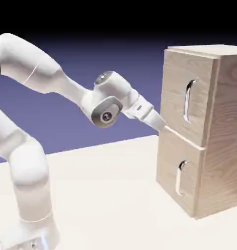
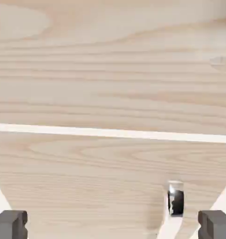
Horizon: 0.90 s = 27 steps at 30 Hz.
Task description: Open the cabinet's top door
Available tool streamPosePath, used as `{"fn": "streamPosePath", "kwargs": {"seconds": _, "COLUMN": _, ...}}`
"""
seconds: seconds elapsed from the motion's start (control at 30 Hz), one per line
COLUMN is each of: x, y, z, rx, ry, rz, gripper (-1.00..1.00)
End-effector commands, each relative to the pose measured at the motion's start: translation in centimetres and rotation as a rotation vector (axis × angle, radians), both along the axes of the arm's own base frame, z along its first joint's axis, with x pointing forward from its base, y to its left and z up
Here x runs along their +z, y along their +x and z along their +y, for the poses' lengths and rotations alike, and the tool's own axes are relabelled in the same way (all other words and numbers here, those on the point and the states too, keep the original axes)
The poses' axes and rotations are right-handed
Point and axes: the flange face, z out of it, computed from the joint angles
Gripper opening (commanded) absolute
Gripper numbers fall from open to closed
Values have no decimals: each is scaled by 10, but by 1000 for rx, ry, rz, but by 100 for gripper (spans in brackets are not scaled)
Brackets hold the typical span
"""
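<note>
To the exterior view's left of the gripper (image 1: 161,127), the white arm (image 1: 28,61) reaches over the pale tabletop (image 1: 100,188), bent at the elbow. The gripper tilts down toward the cabinet (image 1: 225,107), its tip close to the seam between the two doors; whether it touches the wood I cannot tell. In the hand view the fingers stand wide apart, with nothing gripped. To the gripper's right and above is the top door (image 1: 176,78), shut, its curved handle (image 1: 188,101) well clear of the fingers. Below and right sits the lower door (image 1: 171,151) with its own handle (image 1: 180,178). Pushing straight ahead from here would probably jam the fingertips against the panel. Aiming too low could hook the wrong handle, since the two look alike, and a sideways sweep without backing off might scrape the door or knock the bar.
</note>
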Motion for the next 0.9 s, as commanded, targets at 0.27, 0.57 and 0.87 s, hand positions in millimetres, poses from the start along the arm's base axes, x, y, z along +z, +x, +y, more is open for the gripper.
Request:
{"fn": "streamPosePath", "kwargs": {"seconds": 0.27, "x": 35, "y": -7, "z": 15, "rx": 311, "ry": -350, "rz": -91, "gripper": 100}}
{"fn": "streamPosePath", "kwargs": {"seconds": 0.57, "x": 60, "y": -17, "z": 19, "rx": 569, "ry": -722, "rz": -182, "gripper": 100}}
{"fn": "streamPosePath", "kwargs": {"seconds": 0.87, "x": 74, "y": -27, "z": 11, "rx": 774, "ry": -1111, "rz": -261, "gripper": 100}}
